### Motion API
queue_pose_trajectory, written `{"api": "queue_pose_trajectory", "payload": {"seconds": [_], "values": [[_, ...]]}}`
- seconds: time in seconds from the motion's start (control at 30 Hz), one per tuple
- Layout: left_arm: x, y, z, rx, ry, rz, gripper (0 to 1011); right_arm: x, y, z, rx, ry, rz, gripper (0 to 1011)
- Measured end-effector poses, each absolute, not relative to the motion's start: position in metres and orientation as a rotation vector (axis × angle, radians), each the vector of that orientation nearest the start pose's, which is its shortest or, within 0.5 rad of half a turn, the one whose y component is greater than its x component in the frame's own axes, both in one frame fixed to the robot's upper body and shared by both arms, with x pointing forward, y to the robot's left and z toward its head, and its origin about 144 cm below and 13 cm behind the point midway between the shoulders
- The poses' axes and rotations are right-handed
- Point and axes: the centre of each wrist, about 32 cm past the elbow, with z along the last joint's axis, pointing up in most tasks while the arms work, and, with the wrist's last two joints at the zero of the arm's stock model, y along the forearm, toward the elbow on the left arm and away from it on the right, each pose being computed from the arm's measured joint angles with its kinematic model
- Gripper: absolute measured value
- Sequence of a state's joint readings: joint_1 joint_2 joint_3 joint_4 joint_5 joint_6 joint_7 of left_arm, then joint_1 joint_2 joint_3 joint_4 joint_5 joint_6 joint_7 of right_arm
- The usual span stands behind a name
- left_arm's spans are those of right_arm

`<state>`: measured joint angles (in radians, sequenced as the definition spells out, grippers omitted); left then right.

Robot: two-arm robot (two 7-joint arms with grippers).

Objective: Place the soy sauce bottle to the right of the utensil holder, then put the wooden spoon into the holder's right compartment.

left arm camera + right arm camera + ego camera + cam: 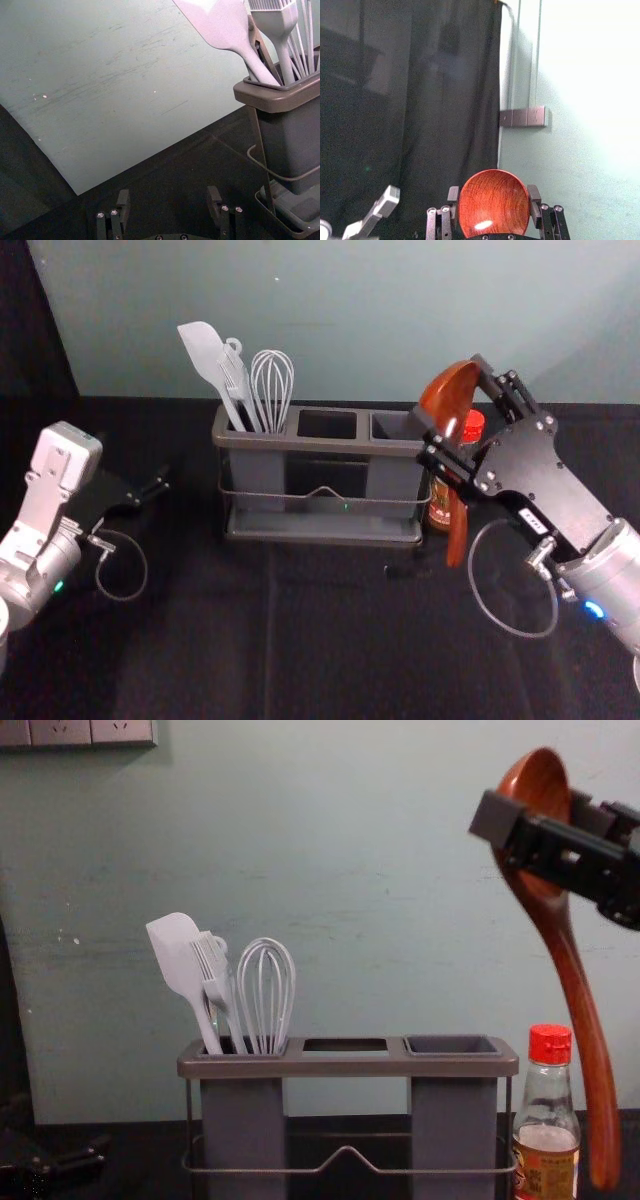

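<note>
- Nearest is the right gripper [494, 195], high at the robot's right side; its two fingers are closed upon the bowl of the wooden spoon [565, 945], one finger on each side.
- The spoon is in the air, bowl up, with its handle hanging down a little slanted, so the picking part of the second step is done.
- The left gripper [169, 194] is parked low at the left of the holder, its fingers apart and nothing between them.
- A bit farther, the soy sauce bottle [545, 1155] is standing upright just beside the right end of the utensil holder [347, 1065]; I judge the first step as finished. Whether bottle and holder touch, I cannot tell.
- The right compartment [453, 1105] has no utensil coming out of it. What is left, in my judgement, is to bring the spoon leftward over this opening, lower the handle inside and release.
- The spatula [178, 955], the brush [213, 975] and the whisk [266, 990] are in the left compartment, so they should not disturb this last part.
</note>
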<state>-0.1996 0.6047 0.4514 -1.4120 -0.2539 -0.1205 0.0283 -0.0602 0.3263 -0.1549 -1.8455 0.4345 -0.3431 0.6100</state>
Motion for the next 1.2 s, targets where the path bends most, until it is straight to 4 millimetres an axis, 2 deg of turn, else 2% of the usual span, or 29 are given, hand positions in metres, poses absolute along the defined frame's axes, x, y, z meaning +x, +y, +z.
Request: {"api": "queue_pose_trajectory", "payload": {"seconds": [0.33,0.63,0.73,0.87,1.2], "values": [[0.489,0.31,1.14,0.305,-0.285,1.248,1005,0.444,-0.253,1.205,0.452,-0.346,-0.742,837],[0.489,0.31,1.14,0.304,-0.285,1.248,1005,0.476,-0.248,1.206,0.436,-0.31,-0.754,837],[0.489,0.31,1.14,0.304,-0.285,1.248,1005,0.491,-0.241,1.209,0.423,-0.301,-0.771,836],[0.489,0.31,1.14,0.304,-0.285,1.248,1005,0.502,-0.233,1.212,0.412,-0.304,-0.802,837],[0.489,0.31,1.14,0.304,-0.285,1.248,1005,0.505,-0.204,1.222,0.42,-0.379,-0.934,836]]}}
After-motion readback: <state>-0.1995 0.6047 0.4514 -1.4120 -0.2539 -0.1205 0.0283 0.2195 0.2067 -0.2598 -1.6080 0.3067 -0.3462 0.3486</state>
